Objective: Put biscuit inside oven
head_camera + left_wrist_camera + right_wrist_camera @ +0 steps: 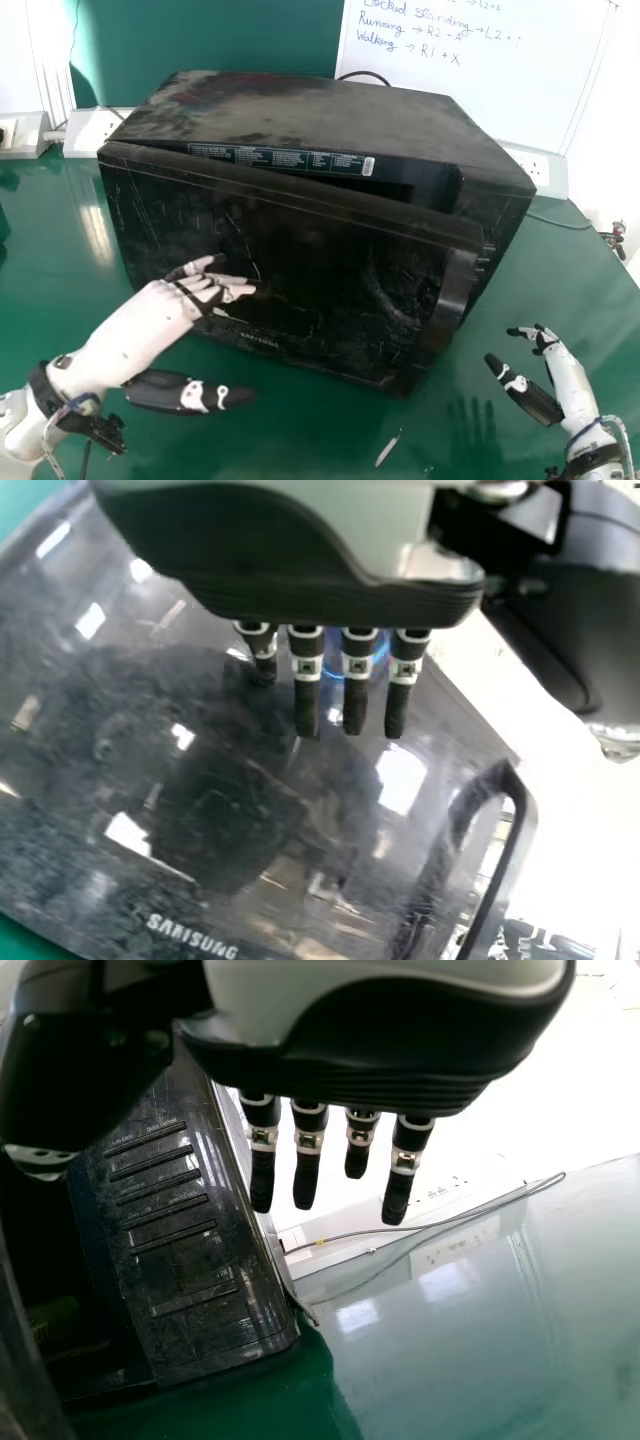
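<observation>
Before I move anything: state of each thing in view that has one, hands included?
Oven door: ajar, gap widest at handle side
Oven: upright on table
Left hand: open, in front of the door
Right hand: open, right of the oven
Whiteboard: written on

A green table (310,435) carries 1 black oven (310,235).

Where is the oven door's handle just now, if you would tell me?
In the head view, the handle runs down the right edge of the ajar door, towards the right robot hand.
</observation>
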